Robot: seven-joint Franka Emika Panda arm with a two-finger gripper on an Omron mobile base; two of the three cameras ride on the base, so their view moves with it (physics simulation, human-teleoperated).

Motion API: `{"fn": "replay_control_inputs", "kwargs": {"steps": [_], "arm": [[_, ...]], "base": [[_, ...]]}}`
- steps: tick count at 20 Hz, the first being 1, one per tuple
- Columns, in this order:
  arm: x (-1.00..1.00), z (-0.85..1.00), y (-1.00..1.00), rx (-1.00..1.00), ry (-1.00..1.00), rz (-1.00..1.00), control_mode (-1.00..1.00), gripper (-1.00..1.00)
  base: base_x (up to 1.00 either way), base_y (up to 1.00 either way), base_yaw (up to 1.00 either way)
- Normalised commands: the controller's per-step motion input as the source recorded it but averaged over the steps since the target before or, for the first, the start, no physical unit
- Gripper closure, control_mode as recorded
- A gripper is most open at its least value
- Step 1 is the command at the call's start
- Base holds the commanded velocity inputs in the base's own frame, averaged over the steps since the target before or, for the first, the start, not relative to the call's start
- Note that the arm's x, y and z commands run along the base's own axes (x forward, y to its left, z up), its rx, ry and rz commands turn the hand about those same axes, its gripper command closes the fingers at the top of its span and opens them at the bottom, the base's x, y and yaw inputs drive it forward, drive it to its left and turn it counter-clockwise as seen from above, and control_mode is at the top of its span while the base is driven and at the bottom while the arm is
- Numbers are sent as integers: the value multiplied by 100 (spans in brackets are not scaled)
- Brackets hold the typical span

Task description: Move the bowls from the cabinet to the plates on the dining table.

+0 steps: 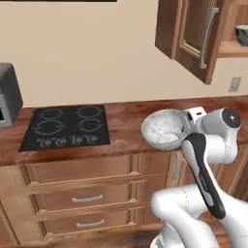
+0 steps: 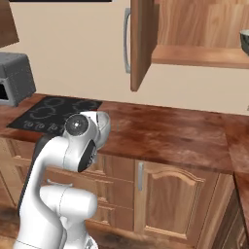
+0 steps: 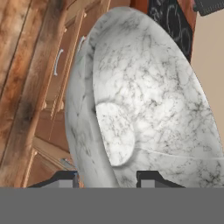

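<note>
Gripper (image 3: 107, 177) clamped on pale speckled bowl (image 1: 163, 129) rim, apparently; cabinet (image 1: 193, 36) door open.

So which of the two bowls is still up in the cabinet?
The grey-green bowl with dark markings, on the shelf of the open cabinet. The pale speckled bowl is out, gripped at its rim by the gripper above the counter.

The cabinet (image 2: 146, 44) door stands open above the wooden counter (image 2: 170, 133), stovetop (image 2: 48, 114) at left.
</note>
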Motion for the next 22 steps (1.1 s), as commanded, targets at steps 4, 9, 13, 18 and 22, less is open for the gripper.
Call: {"fn": "replay_control_inputs", "kwargs": {"steps": [4, 9, 13, 18, 22], "arm": [[0, 0, 0, 0, 0, 0, 100, 100], [0, 0, 0, 0, 0, 0, 100, 100], [0, 0, 0, 0, 0, 0, 100, 100], [0, 0, 0, 0, 0, 0, 100, 100], [0, 0, 0, 0, 0, 0, 100, 100]], "base": [[0, 57, 36], [0, 61, 46], [2, 65, 50], [4, 57, 53], [3, 49, 53]]}}
